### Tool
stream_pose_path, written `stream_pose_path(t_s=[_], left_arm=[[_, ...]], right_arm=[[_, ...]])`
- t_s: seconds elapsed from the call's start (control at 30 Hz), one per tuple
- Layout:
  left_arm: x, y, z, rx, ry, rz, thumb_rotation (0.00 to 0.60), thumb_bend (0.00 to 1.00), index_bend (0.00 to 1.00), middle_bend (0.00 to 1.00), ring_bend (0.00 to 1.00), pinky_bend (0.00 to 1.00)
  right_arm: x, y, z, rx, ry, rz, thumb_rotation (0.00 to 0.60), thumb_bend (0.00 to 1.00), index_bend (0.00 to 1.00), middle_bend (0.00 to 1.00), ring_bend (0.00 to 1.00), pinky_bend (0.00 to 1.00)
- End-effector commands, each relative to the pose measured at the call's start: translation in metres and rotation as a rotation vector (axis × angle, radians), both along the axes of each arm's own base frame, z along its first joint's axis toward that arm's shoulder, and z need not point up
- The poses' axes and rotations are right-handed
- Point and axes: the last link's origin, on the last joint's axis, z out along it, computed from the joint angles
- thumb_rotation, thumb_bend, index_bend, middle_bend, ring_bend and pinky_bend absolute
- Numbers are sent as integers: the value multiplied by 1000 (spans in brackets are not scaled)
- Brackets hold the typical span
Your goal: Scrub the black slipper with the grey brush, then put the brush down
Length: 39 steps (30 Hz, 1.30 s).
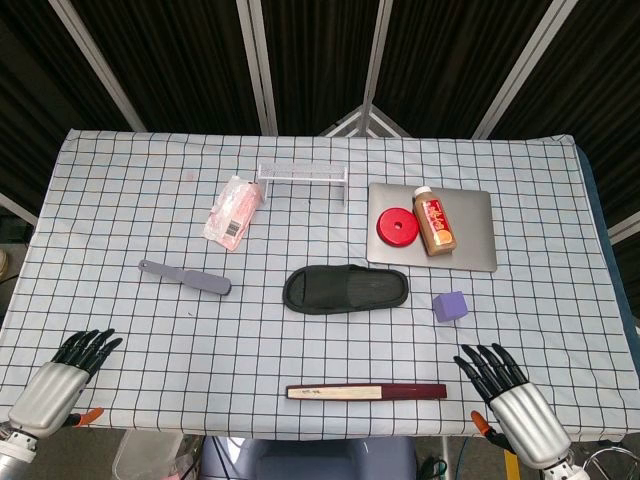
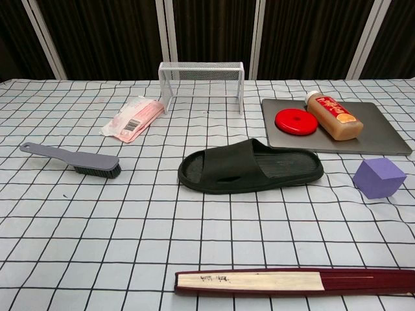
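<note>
The black slipper point(image 1: 346, 289) point(image 2: 251, 167) lies flat at the table's middle, its toe pointing left. The grey brush point(image 1: 186, 277) point(image 2: 72, 160) lies on the cloth to the slipper's left, bristles down, handle pointing left. My left hand point(image 1: 68, 376) hovers at the near left corner with its fingers spread and nothing in it, well short of the brush. My right hand point(image 1: 508, 392) hovers at the near right corner, fingers apart and empty. Neither hand appears in the chest view.
A folded fan point(image 1: 366, 392) point(image 2: 295, 282) lies along the front edge. A purple cube point(image 1: 450, 305) point(image 2: 380, 177) sits right of the slipper. A grey tray point(image 1: 475, 248) point(image 2: 376, 139) holds a red disc point(image 1: 397, 225) and a brown bottle point(image 1: 434, 221). A wire rack point(image 1: 303, 174) and pink packet point(image 1: 233, 212) lie behind.
</note>
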Motion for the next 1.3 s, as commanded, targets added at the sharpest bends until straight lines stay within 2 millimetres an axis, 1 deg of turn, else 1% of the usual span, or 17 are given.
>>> stream_pose_path(t_s=[0.03, 0.2, 0.37, 0.43, 0.57, 0.63, 0.7, 0.83, 1.0, 1.1, 1.17, 1.23, 1.3], left_arm=[[-1, 0, -2, 0, 10, 2, 600, 75, 0, 0, 0, 0], [0, 0, -7, -2, 20, -5, 600, 76, 0, 0, 0, 0], [14, 7, -22, -10, 2, -49, 600, 106, 0, 0, 0, 16], [20, 17, -29, 16, 9, -60, 600, 125, 0, 3, 0, 33], [38, 41, -44, 76, -1, -90, 600, 185, 2, 75, 20, 60], [46, 50, -51, 71, -15, -97, 600, 225, 30, 95, 36, 88], [55, 61, -57, 78, -13, -123, 600, 252, 70, 131, 66, 140], [70, 78, -72, 71, -35, -142, 600, 259, 115, 172, 101, 172], [84, 107, -91, 45, -12, -142, 600, 283, 185, 246, 207, 281], [96, 121, -99, 43, 16, -157, 600, 280, 189, 249, 214, 279], [103, 128, -103, 62, 26, -175, 600, 299, 199, 253, 214, 276], [108, 135, -106, 83, 34, -185, 600, 318, 210, 260, 215, 276], [107, 139, -108, 89, 40, -179, 600, 320, 214, 262, 215, 275]], right_arm=[[0, 0, 0, 0, -1, -2, 600, 418, 0, 0, 0, 0], [-1, -2, 1, 5, -3, -8, 600, 417, 0, 0, 0, 0], [-3, -6, 5, -2, -19, -26, 600, 417, 0, 0, 0, 0], [-4, -7, 7, -8, -27, -35, 600, 417, 0, 0, 0, 0], [-7, -11, 8, -5, -30, -46, 600, 417, 0, 0, 0, 0], [-8, -14, 7, 1, -25, -54, 600, 417, 0, 0, 0, 0], [-10, -17, 5, 7, -20, -66, 600, 417, 0, 0, 0, 0], [-16, -25, 2, 10, -6, -101, 600, 417, 0, 0, 0, 0], [-20, -35, 0, 12, 13, -131, 600, 417, 0, 0, 0, 0], [-24, -42, -2, 14, 17, -158, 600, 417, 0, 0, 0, 0], [-26, -46, -3, 17, 20, -175, 600, 418, 0, 0, 0, 0], [-28, -51, -4, 23, 21, -189, 600, 417, 0, 0, 0, 0], [-30, -54, -5, 26, 23, -197, 600, 417, 0, 0, 0, 0]])
